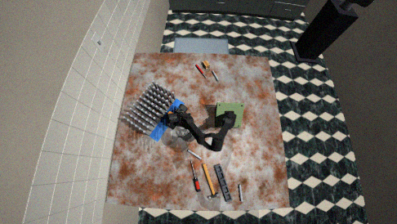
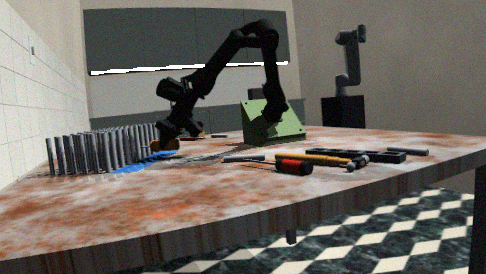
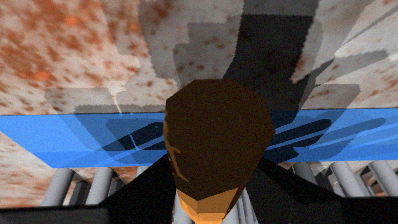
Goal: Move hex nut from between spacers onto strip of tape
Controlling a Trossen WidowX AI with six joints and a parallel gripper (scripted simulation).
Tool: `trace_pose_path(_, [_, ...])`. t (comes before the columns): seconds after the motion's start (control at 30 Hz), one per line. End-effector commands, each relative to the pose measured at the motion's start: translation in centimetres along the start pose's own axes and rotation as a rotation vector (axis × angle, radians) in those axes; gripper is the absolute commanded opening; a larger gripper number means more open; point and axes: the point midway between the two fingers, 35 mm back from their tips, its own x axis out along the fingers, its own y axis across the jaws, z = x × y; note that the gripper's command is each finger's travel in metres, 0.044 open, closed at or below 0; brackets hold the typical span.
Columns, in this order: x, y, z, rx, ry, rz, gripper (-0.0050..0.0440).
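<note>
One nut, not visible in any view; presumably hidden among the spacers (image 1: 149, 107). The hook pick (image 3: 217, 150) is clamped by its handle in the gripper (image 1: 171, 116), jaws closed on it, tip unseen. Tape strip (image 3: 60, 142) lies just under the jaws, spacers right beyond it, so the nut can likely be dragged straight onto the strip.

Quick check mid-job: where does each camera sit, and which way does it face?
Top: overhead, looking down on the table; whole arm shows.
Exterior: low at the table's edge, facing the arm side-on, spacers left.
Wrist: on the gripper, looking along the held pick handle at the tape.
Shared: all show tape and spacers.
</note>
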Motion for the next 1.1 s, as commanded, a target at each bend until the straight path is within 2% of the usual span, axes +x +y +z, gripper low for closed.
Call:
trace_pose_path(0.0, [-0.4, -0.7, -1.2, -0.009, 0.027, -0.018, -0.005])
trace_pose_path(0.63, [-0.5, -0.9, -1.4, -0.013, 0.03, -0.023, -0.005])
trace_pose_path(1.07, [0.6, -0.2, -0.3, 0.004, 0.018, -0.004, -0.005])
